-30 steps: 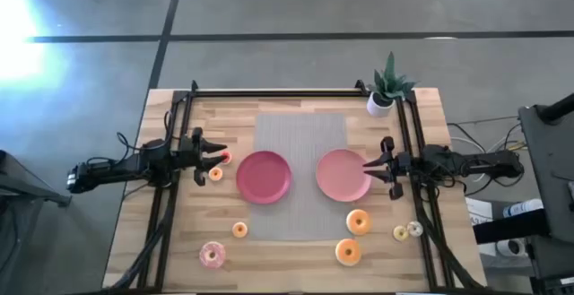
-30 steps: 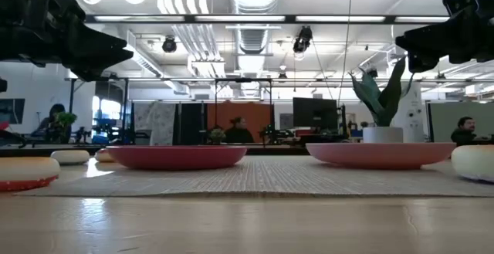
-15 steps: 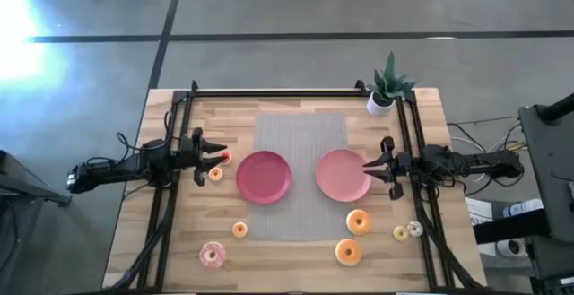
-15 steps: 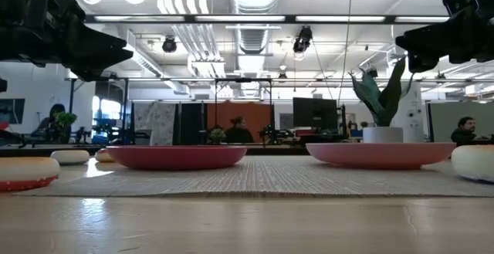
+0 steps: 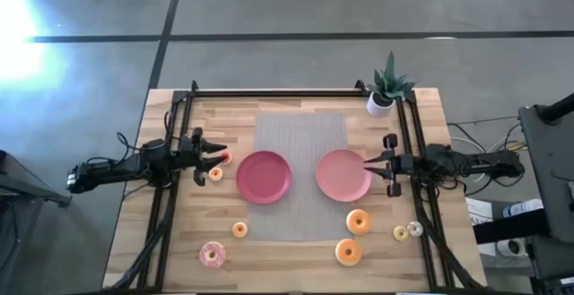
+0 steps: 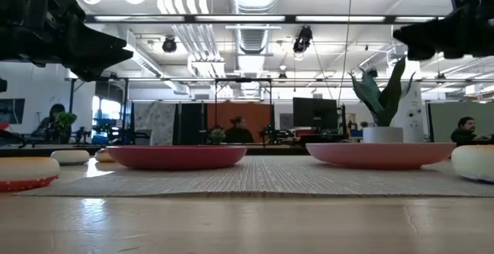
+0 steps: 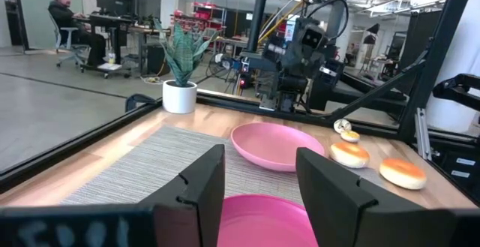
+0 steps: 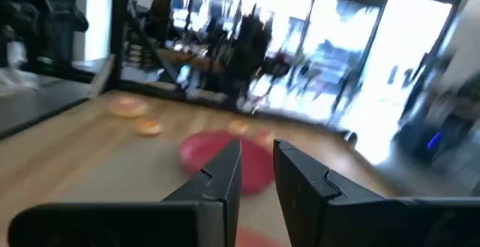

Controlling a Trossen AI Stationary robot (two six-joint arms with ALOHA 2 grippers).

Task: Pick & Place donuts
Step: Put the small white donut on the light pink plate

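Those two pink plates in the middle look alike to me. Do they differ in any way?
Yes, a little. The left plate is a deeper, stronger pink; the right plate is paler, nearer salmon. The left plate hangs over the grey mat's left edge, while the right plate hangs over the mat's right edge onto the wood. The right gripper hovers at the right plate's rim; the left gripper is clear of the left plate. Both are round, shallow and empty.

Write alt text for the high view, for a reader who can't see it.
Overhead view of a wooden table: two pink plates sit empty on a grey mat, small donuts scattered around them. The left gripper hovers open left of the plates, the right gripper open at the right plate's edge; a potted plant stands at the back.
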